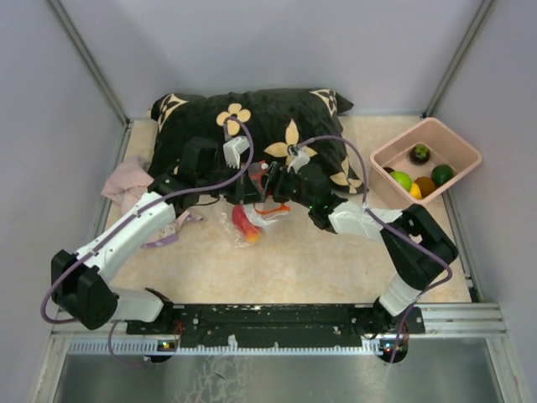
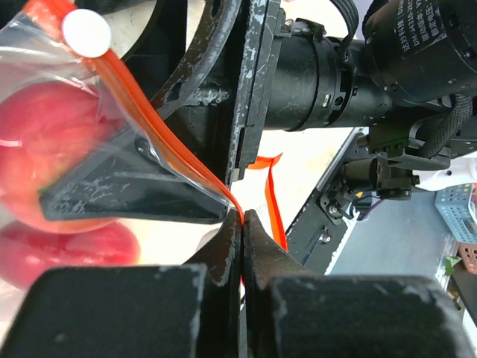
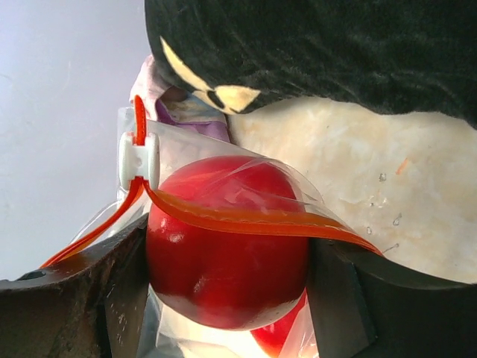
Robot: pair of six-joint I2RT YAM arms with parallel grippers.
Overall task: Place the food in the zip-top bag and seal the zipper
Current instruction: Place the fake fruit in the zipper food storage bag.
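The zip-top bag (image 1: 246,225) lies mid-table below both wrists, with red food showing inside. My left gripper (image 2: 243,216) is shut on the zipper (image 2: 149,119), pinching the red-orange strip at the bag's mouth; the white slider (image 2: 87,30) sits further along the strip. A red fruit (image 3: 223,261) fills the space between the fingers of my right gripper (image 3: 227,242), which is shut on it at the bag's mouth. The zipper (image 3: 246,220) and clear film drape across the fruit's top. Another red piece (image 3: 279,339) shows below it. In the top view the two grippers meet near the bag's mouth (image 1: 267,197).
A pink bin (image 1: 470,159) at the right holds more food: green (image 1: 401,180), dark green (image 1: 442,174), orange (image 1: 425,185) and a dark piece (image 1: 420,153). A black flowered pillow (image 1: 277,117) lies behind the grippers. A pink cloth (image 1: 126,180) lies at the left.
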